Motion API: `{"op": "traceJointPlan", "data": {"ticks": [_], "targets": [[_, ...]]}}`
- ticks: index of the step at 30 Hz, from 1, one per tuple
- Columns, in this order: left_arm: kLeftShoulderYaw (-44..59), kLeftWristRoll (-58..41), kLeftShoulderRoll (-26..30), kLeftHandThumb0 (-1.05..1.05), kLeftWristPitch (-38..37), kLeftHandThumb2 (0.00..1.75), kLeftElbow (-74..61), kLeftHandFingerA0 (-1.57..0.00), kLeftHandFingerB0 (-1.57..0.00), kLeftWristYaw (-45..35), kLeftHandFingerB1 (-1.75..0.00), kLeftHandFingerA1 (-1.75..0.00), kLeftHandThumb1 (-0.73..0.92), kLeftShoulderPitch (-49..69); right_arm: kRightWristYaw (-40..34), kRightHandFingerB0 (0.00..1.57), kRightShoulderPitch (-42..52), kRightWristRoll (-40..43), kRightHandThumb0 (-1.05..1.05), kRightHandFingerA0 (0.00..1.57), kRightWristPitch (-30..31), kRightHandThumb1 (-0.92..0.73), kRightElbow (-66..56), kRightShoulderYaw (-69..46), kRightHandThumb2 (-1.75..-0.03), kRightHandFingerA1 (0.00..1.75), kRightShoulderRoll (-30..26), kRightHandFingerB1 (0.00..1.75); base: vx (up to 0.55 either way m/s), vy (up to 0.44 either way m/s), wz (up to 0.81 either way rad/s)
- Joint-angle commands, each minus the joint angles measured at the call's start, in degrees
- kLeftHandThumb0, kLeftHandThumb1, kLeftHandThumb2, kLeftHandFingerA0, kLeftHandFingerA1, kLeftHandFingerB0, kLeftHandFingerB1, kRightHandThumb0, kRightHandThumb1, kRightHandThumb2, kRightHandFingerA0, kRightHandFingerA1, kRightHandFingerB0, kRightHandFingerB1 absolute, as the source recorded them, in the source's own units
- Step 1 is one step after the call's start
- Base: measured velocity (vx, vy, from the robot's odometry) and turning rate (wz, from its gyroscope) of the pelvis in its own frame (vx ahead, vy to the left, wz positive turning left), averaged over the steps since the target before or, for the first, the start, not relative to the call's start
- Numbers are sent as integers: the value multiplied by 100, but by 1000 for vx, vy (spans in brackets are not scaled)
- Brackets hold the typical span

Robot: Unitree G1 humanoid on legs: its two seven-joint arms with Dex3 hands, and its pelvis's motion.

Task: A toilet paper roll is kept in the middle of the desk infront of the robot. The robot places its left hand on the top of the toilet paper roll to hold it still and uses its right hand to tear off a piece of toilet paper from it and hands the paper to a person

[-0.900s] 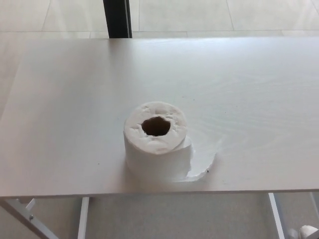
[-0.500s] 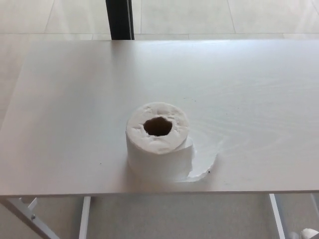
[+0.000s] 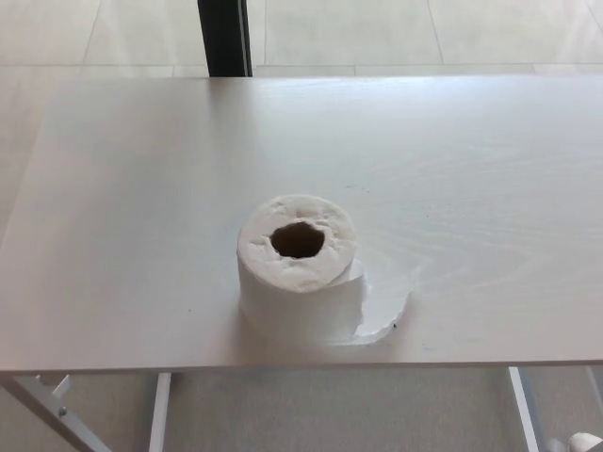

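Observation:
A white toilet paper roll (image 3: 299, 273) stands upright near the front edge of the white desk (image 3: 141, 188), its brown core hole facing up. A loose tail of paper (image 3: 384, 306) lies flat on the desk to the roll's right. Neither robot hand shows in the head view.
The desk's front edge runs just below the roll. White metal desk legs (image 3: 155, 410) show under it, over a grey floor. A dark vertical post (image 3: 224, 38) stands behind the desk's far edge. A small white object (image 3: 584, 442) sits at the bottom right corner.
The whole picture shifted slightly, so the camera moved; the roll and its paper tail lie as before.

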Motion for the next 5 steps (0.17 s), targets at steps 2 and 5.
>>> {"op": "traceJointPlan", "data": {"ticks": [2, 5], "targets": [[6439, -9876, -5359, -16, -2546, 43, 3258, -110, -109, -5464, -52, -52, 4, 1958, -1487, 14, -698, 1568, -32, 0, 88, -78, 1425, -1761, -62, 66, 640, 48, 0, 0, 0], [6439, -9876, -5367, -16, -2538, 43, 3273, -110, -109, -5482, -52, -52, 4, 1986, -1489, 14, -712, 1562, -32, 0, 86, -78, 1428, -1748, -62, 66, 633, 48, 0, 0, 0]]}}
